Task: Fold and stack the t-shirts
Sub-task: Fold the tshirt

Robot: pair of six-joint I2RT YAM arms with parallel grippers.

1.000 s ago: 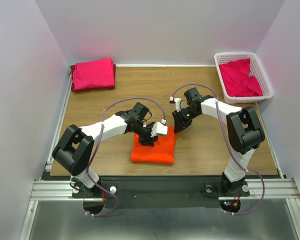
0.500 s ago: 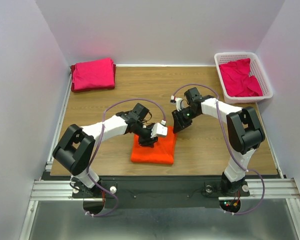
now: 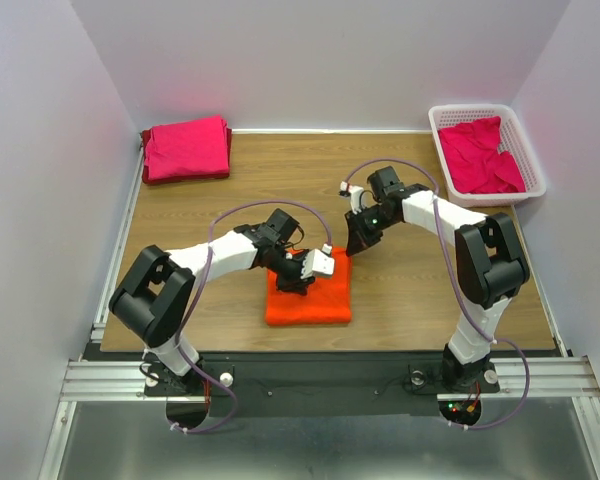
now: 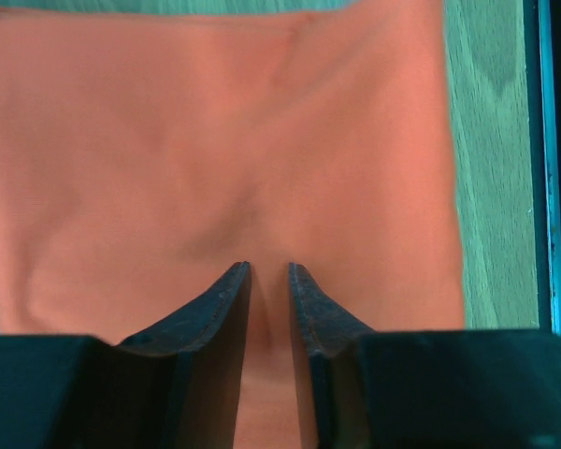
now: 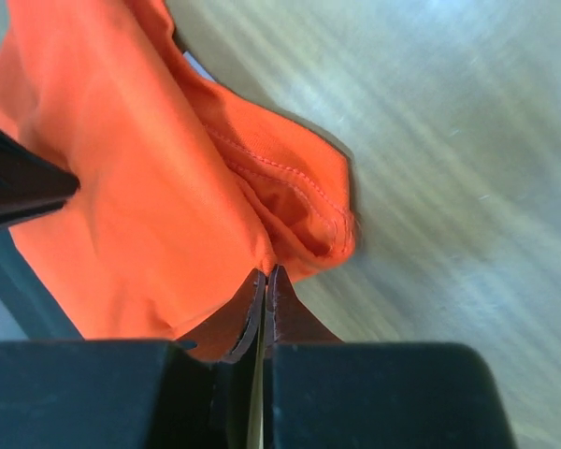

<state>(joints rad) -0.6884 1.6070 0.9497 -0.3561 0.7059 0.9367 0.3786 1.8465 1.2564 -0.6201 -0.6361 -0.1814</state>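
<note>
Right claw (image 5: 265, 281) closed by orange t-shirt (image 3: 308, 296) far corner; left claw (image 4: 266, 281) part-open atop.

The orange t-shirt (image 3: 308, 298) is soft matt cloth with stitched hems, the bench (image 3: 410, 290) looks like smooth grained wood, the basket (image 3: 533, 160) seemingly glossy white plastic.

You see the whole table (image 3: 180, 220) from high above; both wrist views look down close at the orange shirt (image 3: 308, 297) they share.
</note>
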